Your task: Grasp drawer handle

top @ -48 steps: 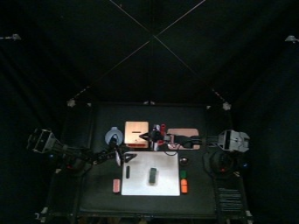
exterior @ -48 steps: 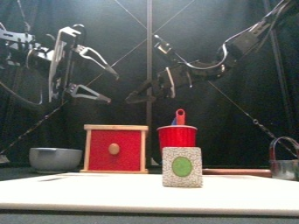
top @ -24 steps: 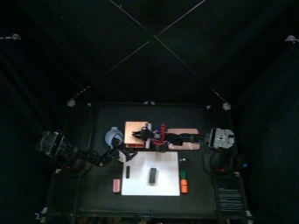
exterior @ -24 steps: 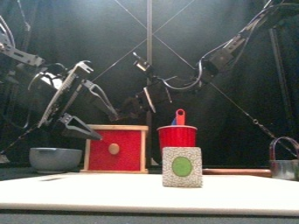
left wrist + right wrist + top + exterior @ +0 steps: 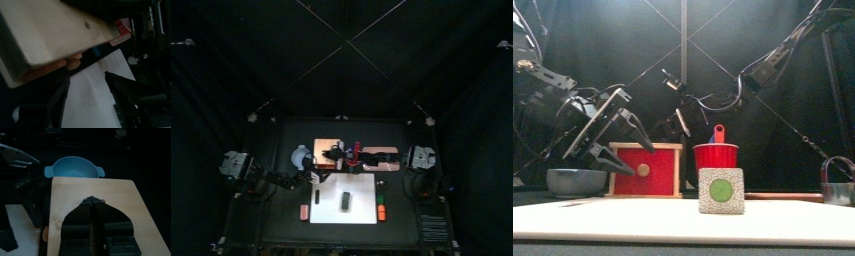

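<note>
- The left gripper (image 5: pixel 625 128) hangs in front of the small wooden drawer box (image 5: pixel 647 169), at about 10 o'clock from the box's red front in the front view; its arm slants in from the left with the wrist tipped down toward the table; the two jaws stand wide apart with nothing between them.
- In the left wrist view the same jaws (image 5: pixel 87 86) rise spread open, and the pale wooden edge of the drawer box (image 5: pixel 47 37) fills the space beyond them.
- The drawer handle (image 5: pixel 643 170), a small pale round knob, sits at the middle of the red drawer front; the left wrist view shows it (image 5: pixel 74 61) as a tan knob under the wooden edge, near the jaws but apart from them; the handle is not grasped.
- The right gripper (image 5: pixel 91 202) reaches from the right across above the top of the drawer box; in the right wrist view its jaws meet in a closed point over the pale wooden top, with a blue bowl (image 5: pixel 75 168) beyond at 12 o'clock.
- A red cup (image 5: pixel 716 157) stands at 3 o'clock just beside the box; a speckled carton (image 5: pixel 720 191) in front of it bears a green oval label; no writing on it can be read.
</note>
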`<state>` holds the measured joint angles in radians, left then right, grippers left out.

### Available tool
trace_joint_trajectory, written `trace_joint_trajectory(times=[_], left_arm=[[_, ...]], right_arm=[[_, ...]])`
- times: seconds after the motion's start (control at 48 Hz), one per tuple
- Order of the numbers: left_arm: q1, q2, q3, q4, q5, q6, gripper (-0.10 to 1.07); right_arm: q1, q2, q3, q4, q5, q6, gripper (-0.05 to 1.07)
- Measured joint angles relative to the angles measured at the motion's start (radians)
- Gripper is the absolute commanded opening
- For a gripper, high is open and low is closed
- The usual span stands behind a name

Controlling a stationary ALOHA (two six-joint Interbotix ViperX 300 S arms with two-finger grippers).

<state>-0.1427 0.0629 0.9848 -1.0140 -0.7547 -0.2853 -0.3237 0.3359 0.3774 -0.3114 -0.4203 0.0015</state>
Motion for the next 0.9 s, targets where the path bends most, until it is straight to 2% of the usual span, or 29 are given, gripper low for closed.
trace_joint_trajectory(times=[0.417, 0.896], left_arm=[[0.041, 0.025, -0.009, -0.080, 0.003, -0.003, 0.91], [0.066, 0.064, -0.066, -0.086, 0.002, -0.005, 0.90]], right_arm=[[0.003, 0.003, -0.009, 0.000, 0.017, 0.000, 0.04], [0.017, 0.005, -0.012, 0.000, 0.025, 0.000, 0.04]])
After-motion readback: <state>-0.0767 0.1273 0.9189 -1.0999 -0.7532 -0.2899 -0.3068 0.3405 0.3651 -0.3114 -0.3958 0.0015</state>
